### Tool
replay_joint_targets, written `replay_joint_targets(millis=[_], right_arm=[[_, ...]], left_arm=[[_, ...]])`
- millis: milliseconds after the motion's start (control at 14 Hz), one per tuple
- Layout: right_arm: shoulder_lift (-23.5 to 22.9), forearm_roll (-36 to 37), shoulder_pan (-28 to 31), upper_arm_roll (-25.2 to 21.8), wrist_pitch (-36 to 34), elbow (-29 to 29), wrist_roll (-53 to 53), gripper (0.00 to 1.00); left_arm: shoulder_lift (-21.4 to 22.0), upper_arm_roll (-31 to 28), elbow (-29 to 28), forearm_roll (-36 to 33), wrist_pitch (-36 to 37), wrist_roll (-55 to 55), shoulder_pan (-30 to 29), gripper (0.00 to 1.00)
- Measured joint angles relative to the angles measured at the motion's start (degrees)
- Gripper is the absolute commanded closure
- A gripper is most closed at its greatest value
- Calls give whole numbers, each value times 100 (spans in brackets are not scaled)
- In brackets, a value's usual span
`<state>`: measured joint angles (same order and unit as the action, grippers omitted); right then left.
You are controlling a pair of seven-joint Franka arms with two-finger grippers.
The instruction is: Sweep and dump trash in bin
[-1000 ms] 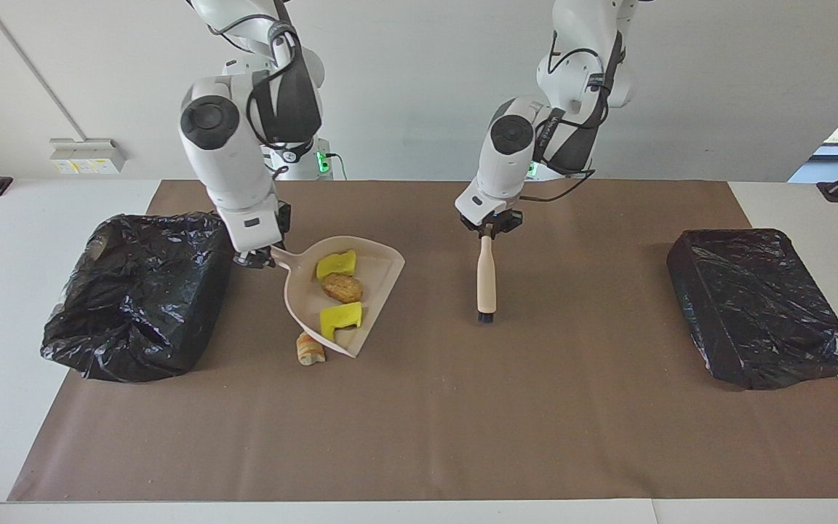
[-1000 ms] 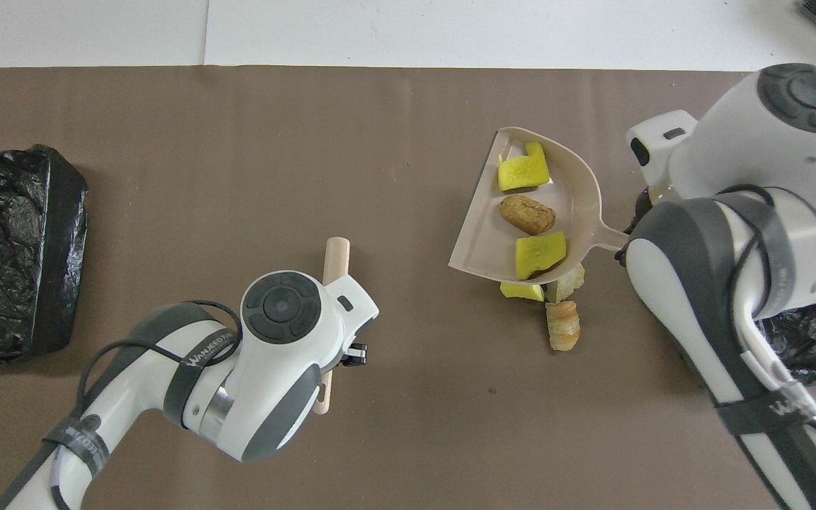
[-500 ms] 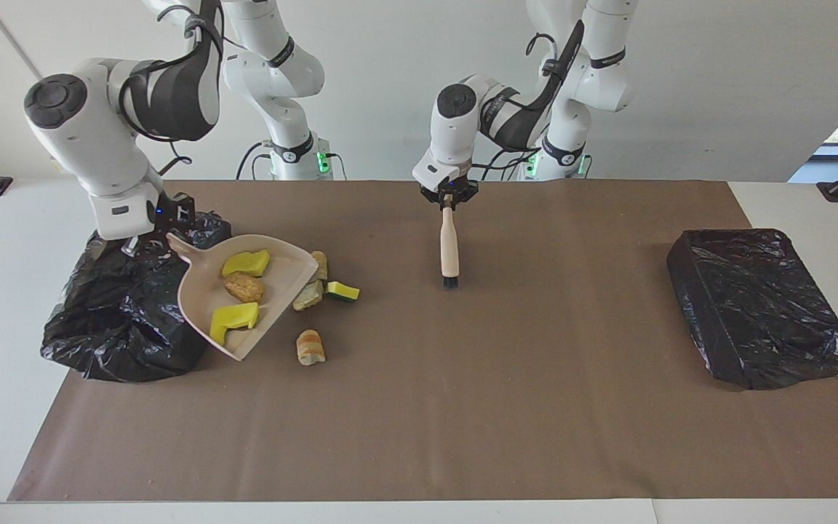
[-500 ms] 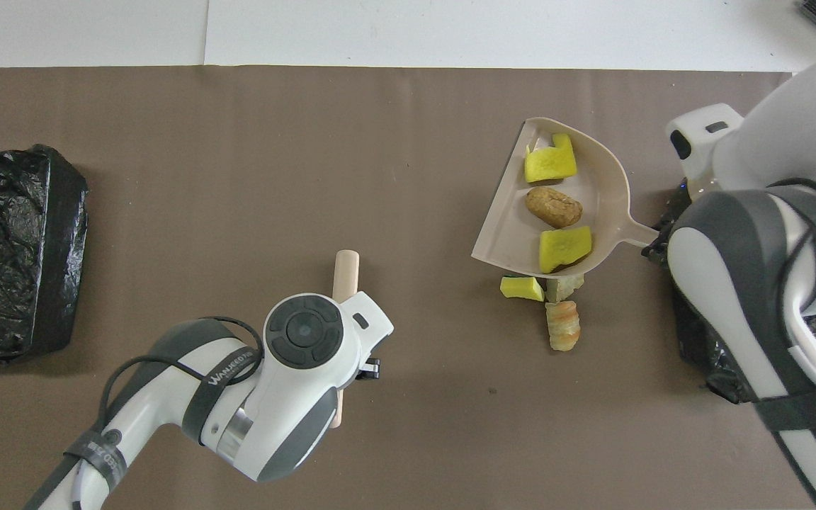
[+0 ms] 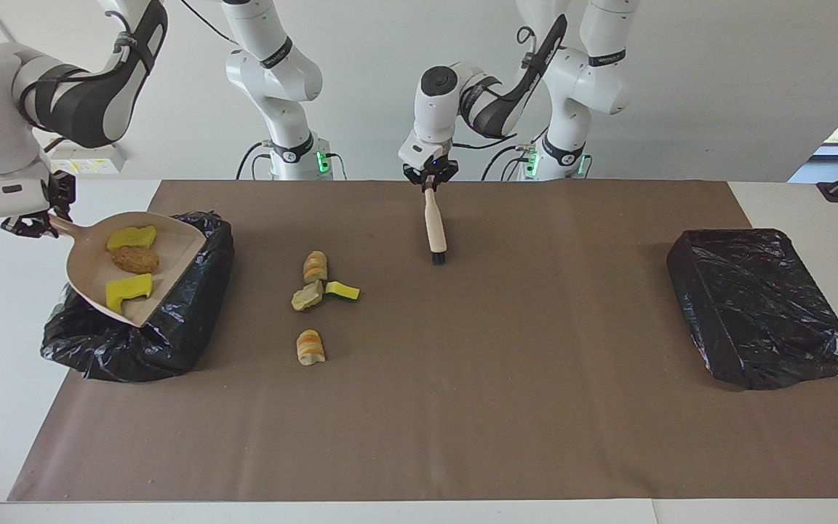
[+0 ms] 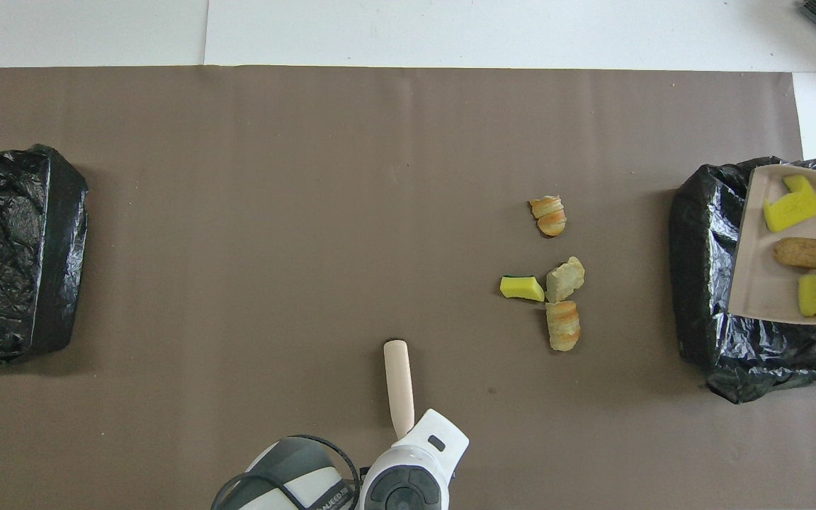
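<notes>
1. The dustpan (image 5: 164, 273) is a smooth, pale beige plastic scoop with a flared mouth and a thin handle. The right gripper (image 5: 26, 225) is clamped shut on that handle, holding the pan over the crinkled black-bagged bin (image 5: 172, 335) at the right arm's end of the table.
2. The trash in the pan consists of two bright yellow foam chunks (image 5: 130, 237) and one rough brown oval lump (image 5: 135, 259) between them.
3. The trash on the matte brown mat (image 5: 463, 407) consists of four scraps: a ridged tan-orange lump (image 5: 310, 346), a second one (image 5: 315, 266) nearer to the robots, a pale angular chunk (image 5: 307, 296), and a yellow-and-green sponge wedge (image 5: 342, 291) just beside that chunk.
4. The brush (image 5: 434, 222) has a rounded beige handle and short dark bristles. The left gripper (image 5: 430, 175) is closed on the handle's top end; the brush hangs over the mat.
5. A second bin (image 5: 761, 306), flat and bag-wrapped, sits at the left arm's end.
6. Change since a second ago: the pan has travelled from the mat to above the bin, uncovering three scraps; the brush has drawn back toward the robots.
</notes>
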<state>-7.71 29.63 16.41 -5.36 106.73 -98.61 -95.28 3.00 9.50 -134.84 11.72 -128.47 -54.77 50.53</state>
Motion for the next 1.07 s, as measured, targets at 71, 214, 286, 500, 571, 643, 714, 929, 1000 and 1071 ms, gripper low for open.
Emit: replay_joint_targets(millis=[71, 214, 286, 500, 571, 643, 714, 929, 1000, 1071], right_arm=[[-13, 321, -34, 17, 193, -114, -173, 100], [-32, 786, -60, 74, 472, -284, -492, 100], [-32, 983, -106, 96, 530, -332, -678, 100], [-31, 1499, -394, 112, 547, -359, -1044, 100], [-29, 1647, -474, 113, 543, -359, -1124, 100], [-28, 1770, -539, 113, 536, -359, -1152, 100], [-27, 1836, -580, 114, 532, -359, -1157, 100], [-2, 2088, -597, 111, 413, -359, -1041, 100], [24, 2228, -611, 111, 338, -359, -951, 100], [55, 2282, -634, 111, 270, -363, -896, 100]], left_arm=[[1, -12, 0, 1, 0, 9, 0, 21], [2, -41, 0, 1, 0, 23, -1, 0], [2, -65, 7, 1, 0, 63, -5, 0], [1, -136, 154, 1, 41, 581, -299, 0], [2, -156, 295, -1, 143, 842, -501, 0], [3, -175, 474, -36, 278, 1068, -718, 0], [5, -186, 662, -170, 403, 1283, -960, 0], [17, -218, 1181, -648, 665, 2047, -1658, 0], [29, -223, 1408, -678, 841, 2457, -1956, 0], [47, -232, 1684, -683, 1076, 2833, -2253, 0]])
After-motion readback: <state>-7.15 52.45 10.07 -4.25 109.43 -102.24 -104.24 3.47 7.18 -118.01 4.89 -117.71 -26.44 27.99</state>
